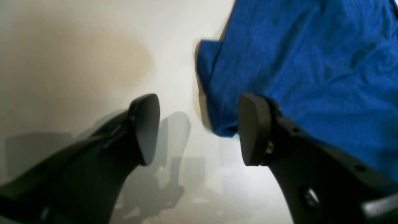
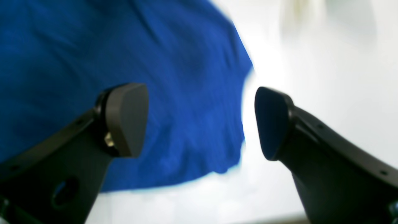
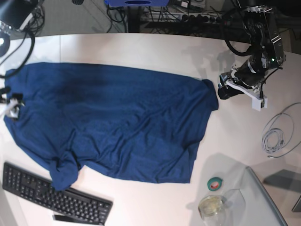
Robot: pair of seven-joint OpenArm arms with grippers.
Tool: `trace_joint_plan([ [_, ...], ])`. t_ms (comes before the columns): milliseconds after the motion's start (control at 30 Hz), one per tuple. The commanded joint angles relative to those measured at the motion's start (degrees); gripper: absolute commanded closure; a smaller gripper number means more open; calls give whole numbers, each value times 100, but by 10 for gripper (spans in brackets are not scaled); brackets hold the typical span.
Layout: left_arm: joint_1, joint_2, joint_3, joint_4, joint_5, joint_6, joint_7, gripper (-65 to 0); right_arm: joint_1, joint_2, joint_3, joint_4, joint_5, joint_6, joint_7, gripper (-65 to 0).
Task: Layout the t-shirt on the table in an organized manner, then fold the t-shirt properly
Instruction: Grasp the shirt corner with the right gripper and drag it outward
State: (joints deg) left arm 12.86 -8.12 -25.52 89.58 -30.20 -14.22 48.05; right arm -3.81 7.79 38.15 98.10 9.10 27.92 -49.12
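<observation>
White table (image 3: pixel 141 52) fills scene. Navy t-shirt (image 3: pixel 113 122) spread wide over its left and centre, wrinkled, lower-left corner draped onto black keyboard (image 3: pixel 51 195). Left gripper (image 1: pixel 199 130) at shirt's right edge, jaws apart, nothing between them. Right gripper (image 2: pixel 199 121) over shirt's left edge, jaws wide apart, cloth lying loose below. Green tape roll (image 3: pixel 215 183) and small glass jar (image 3: pixel 210 205) near front right; coiled white cable (image 3: pixel 277 134) at far right.

The white table (image 3: pixel 141 47) carries 1 spread t-shirt (image 3: pixel 117 122), 1 black keyboard (image 3: pixel 51 195) at the front-left corner, and 1 coiled cable (image 3: pixel 277 136) near the right edge.
</observation>
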Motion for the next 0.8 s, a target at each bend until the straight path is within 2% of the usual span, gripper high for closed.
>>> trace_joint_plan([
  [0,-7,-36,-2,66,-71,-51,-62,-382,69,8,128,-74,114,8,152,-512],
  [67,46,-10,16,92,-71,-51,-62,-382,25,-89,471,-417,114,8,161,-510],
  [167,54,25,16,-48,-79,-51,-62,-382,43,-362,1279,-936,114,8,442,-510],
  [233,10,78,16,-338,-79,-51,-89,-382,43,-450,1561,-1243,114,8,609,-513],
  [333,37,104,51,-672,-88,-60,-537,-382,25,-476,1631,-1648,114,8,785,-513],
  [400,98,69,314,-681,-88,-60,-704,-382,17,-485,1631,-1868,114,8,890,-510],
  [533,177,69,631,-751,-88,-60,-748,-382,25,-476,1631,-2281,114,8,1128,-510],
  [667,37,113,657,-1103,-97,-60,-757,-380,78,-441,1605,-2764,114,8,1198,-506],
  [733,-34,113,657,-1235,-106,-60,-757,-378,113,-432,1587,-2826,114,17,1198,-459],
  [767,-69,113,657,-1297,-106,-60,-757,-372,113,-432,1587,-2826,114,78,1198,-399],
])
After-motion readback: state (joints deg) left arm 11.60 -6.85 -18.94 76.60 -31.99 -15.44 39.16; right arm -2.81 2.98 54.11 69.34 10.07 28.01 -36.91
